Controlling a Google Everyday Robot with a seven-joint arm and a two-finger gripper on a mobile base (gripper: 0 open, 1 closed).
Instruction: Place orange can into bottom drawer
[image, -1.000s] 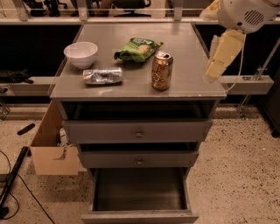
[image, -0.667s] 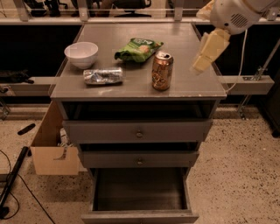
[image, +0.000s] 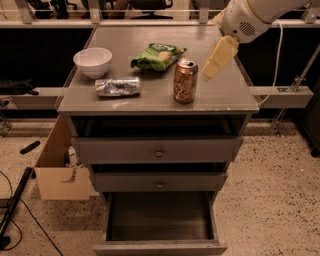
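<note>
The orange can (image: 185, 81) stands upright near the front of the grey cabinet top (image: 220, 95), right of centre. The gripper (image: 216, 59) hangs from the white arm at the upper right, just to the right of the can and a little above it, not touching it. It holds nothing that I can see. The bottom drawer (image: 159, 219) is pulled out at the foot of the cabinet, its dark interior bare.
A white bowl (image: 92, 61), a crushed silver can (image: 118, 86) and a green chip bag (image: 157, 55) lie on the cabinet top left of the orange can. Two knobbed drawers (image: 159, 150) sit slightly ajar above the bottom one. A cardboard box (image: 57, 167) stands on the floor at left.
The gripper has moved left and slightly down, from the right edge of the cabinet top to just beside the orange can. Nothing else has moved.
</note>
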